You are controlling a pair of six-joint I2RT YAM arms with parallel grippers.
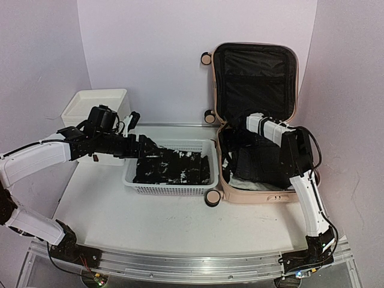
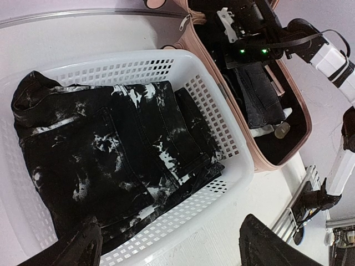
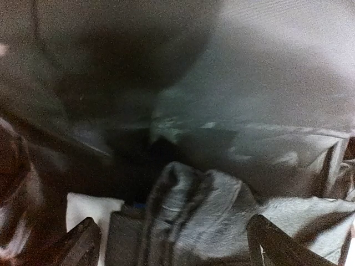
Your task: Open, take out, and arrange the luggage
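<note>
The luggage [image 1: 252, 195], a pale pink hard-shell suitcase, lies open at the right of the table [image 1: 150, 222], its base flat and its black-lined lid [image 1: 255, 78] standing upright against the back wall. The shell looks rigid, smooth and probably slippery for narrow fingers, and bulky enough to be awkward. The rim, the zipper edge or a caster wheel [image 1: 213, 198] would likely offer better purchase than the rounded wall. What is left inside is soft: dark folded clothes [image 2: 260, 94] that will sag and drape when lifted, so a pinch on a thick fold near the middle seems wisest. A small pale cylindrical item [image 2: 282, 129] beside them may roll. The right gripper [image 3: 176, 244] is down inside the base, its fingers spread wide just above grey-black fabric and holding nothing. To the left, touching or almost touching the suitcase, sits a white mesh basket [image 1: 171, 191] holding a black garment splashed with white [image 2: 122, 149]. The left gripper [image 1: 155, 149] hovers over it, also spread and empty. A white plastic drawer unit [image 1: 96, 105] stands behind at the left. The tabletop is smooth white and pale lilac walls close in on three sides, leaving little room behind the lid.
</note>
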